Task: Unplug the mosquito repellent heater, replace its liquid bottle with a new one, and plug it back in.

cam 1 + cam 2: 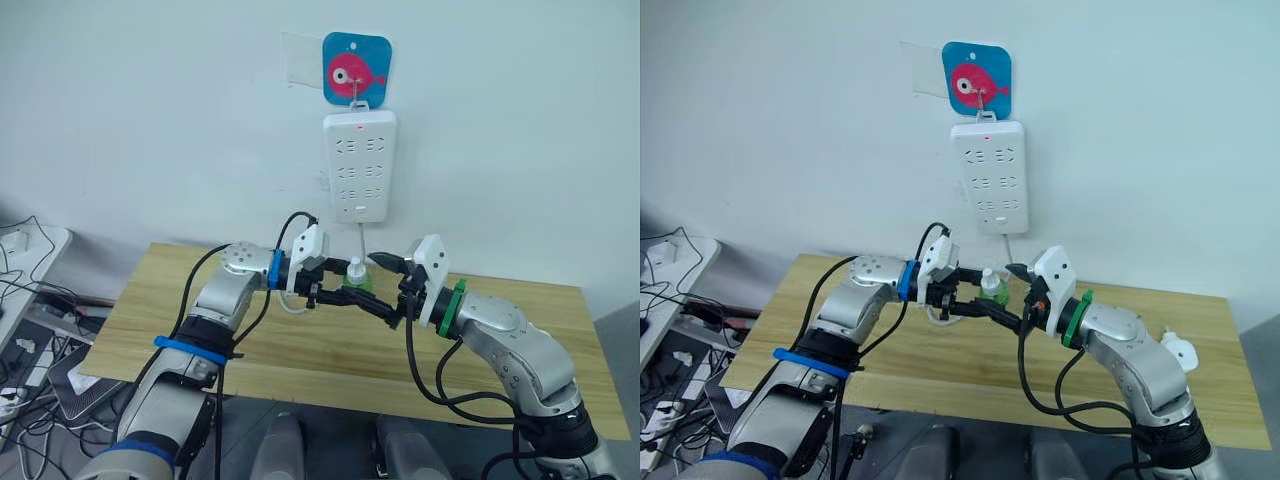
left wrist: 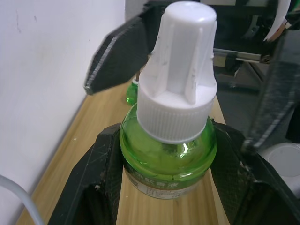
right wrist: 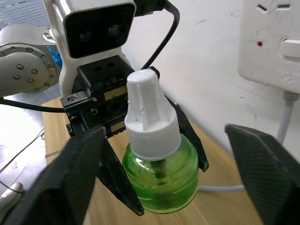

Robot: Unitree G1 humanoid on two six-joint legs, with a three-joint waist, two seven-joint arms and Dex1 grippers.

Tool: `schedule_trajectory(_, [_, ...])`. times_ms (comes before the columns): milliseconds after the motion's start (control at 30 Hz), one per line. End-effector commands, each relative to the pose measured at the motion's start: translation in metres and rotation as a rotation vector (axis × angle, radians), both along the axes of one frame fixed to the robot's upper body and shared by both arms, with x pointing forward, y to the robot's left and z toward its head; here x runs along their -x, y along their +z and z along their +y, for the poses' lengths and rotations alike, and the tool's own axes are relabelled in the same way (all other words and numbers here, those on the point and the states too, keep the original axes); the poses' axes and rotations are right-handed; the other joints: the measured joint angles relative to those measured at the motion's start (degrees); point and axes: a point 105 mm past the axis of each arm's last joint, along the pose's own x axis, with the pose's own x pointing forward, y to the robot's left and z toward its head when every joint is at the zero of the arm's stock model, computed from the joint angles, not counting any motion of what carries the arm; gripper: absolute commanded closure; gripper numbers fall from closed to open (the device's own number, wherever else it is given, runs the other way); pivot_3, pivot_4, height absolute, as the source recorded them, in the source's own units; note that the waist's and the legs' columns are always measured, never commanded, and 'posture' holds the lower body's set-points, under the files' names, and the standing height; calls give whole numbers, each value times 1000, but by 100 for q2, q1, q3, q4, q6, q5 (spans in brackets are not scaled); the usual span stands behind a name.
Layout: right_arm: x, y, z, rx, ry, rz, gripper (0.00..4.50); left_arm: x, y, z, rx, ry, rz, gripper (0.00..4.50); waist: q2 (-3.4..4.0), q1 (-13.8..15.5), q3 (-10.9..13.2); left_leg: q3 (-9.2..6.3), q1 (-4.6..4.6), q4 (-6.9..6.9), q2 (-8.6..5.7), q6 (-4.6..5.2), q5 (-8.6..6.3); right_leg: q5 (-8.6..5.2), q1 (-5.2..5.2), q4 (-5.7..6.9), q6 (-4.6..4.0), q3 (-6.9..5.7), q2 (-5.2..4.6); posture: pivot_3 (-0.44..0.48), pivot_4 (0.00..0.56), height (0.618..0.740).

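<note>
Mosquito repellent liquid, a capped green bottle (image 3: 159,173), is clamped above the wooden table (image 1: 300,350) by the left gripper (image 1: 335,290), the right gripper (image 3: 164,187) spread open around it; cap removal, fitting and replugging seemingly remain.

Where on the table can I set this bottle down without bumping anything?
The wooden table is bare along its front edge and toward its left end. The middle near the wall is crowded: the left gripper holds the green liquid bottle, the open right gripper flanks its white cap, and a second green bottle stands behind.
</note>
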Motion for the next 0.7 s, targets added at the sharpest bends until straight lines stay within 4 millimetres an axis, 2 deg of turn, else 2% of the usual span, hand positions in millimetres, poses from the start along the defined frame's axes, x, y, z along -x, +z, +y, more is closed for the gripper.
schedule_trajectory(33, [6,15,4,-26,17,-66,1679,1,10,0,26,-22,-25,2250,0,-38,0,0,0,0,0,0,0,0,0,1,0,0,0,-5,137,740])
schedule_trajectory(167, [6,18,7,-32,29,-72,3212,4,8,-1,17,-37,-26,2250,0,-88,0,-1,1,3,0,-1,1,0,0,9,0,0,0,5,137,740])
schedule_trajectory(200, [6,18,8,-32,34,-72,3433,4,8,-1,16,-38,-26,2250,0,-91,0,-1,1,4,0,-2,1,0,-1,11,0,1,0,9,138,740])
schedule_trajectory(400, [9,20,13,-41,101,-63,3434,10,7,1,10,-60,-30,2250,0,-88,0,-4,5,6,-1,-16,10,0,-3,30,0,0,0,33,141,740])
schedule_trajectory(567, [24,17,21,56,450,-66,3434,27,4,2,-11,-174,-40,2250,0,-90,0,-2,11,8,-3,-29,17,0,-4,42,0,1,0,47,139,740])
schedule_trajectory(700, [9,15,23,156,683,-73,3434,40,-1,3,-35,-258,-32,2250,0,-107,0,-3,18,8,-1,-28,19,0,-4,48,-1,0,4,82,137,740])
